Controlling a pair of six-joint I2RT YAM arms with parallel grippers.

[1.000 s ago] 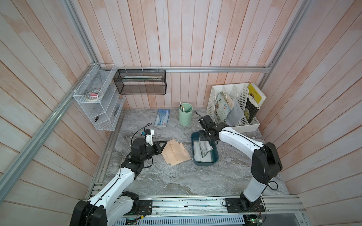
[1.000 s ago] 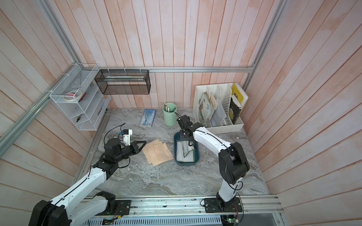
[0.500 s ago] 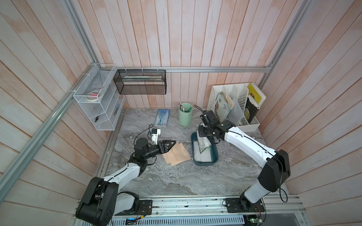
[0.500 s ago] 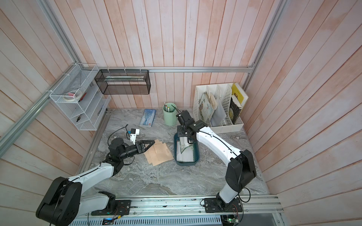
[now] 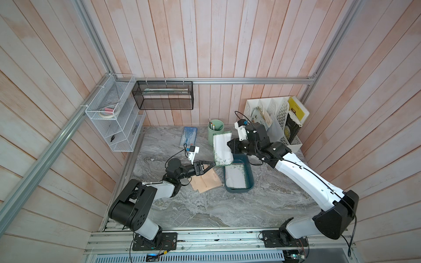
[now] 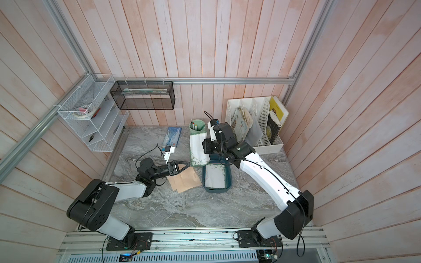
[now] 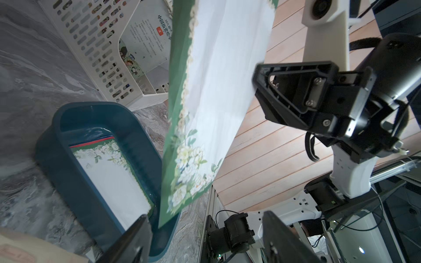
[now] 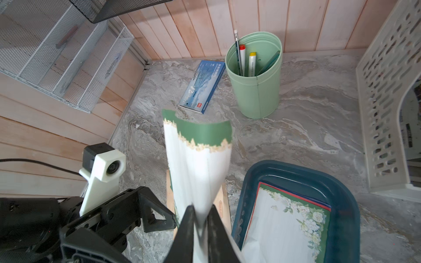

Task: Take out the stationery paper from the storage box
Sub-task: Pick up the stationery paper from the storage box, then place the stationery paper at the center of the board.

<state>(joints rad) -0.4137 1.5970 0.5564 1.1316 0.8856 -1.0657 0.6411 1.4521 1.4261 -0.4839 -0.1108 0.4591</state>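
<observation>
Near edge of the table point(image 5: 205, 211) is bare. Just left of the box point(image 5: 238, 190), tan sheets point(image 5: 208, 182) lie flat on the table, already out.

The left fingers point(image 5: 210, 164) hover over those sheets, spread wide and empty, tips aimed at the box's far end.

Inside the box lie more sheets point(image 5: 237, 176): white with green flowers on top, red and blue edges beneath.

Above the box's far rim the flowered sheet point(image 5: 222, 148) hangs in the air. The right fingers point(image 5: 230, 145) are closed on one edge of it. The sheet bows and curls. Whether its low corner touches the rim cannot be told.

Just behind the box stands the pen cup point(image 5: 210, 135), with the file rack point(image 5: 280, 113) off to the right.

Risks, as judged:
- The edge pinch on thin paper is slight, so a quick swing could pull it free.
- The dangling corner could snag the rim and drag the box.
- The left fingers sit near the sheet, and a crossing path could crumple it.
- The curled top could brush the cup.
</observation>
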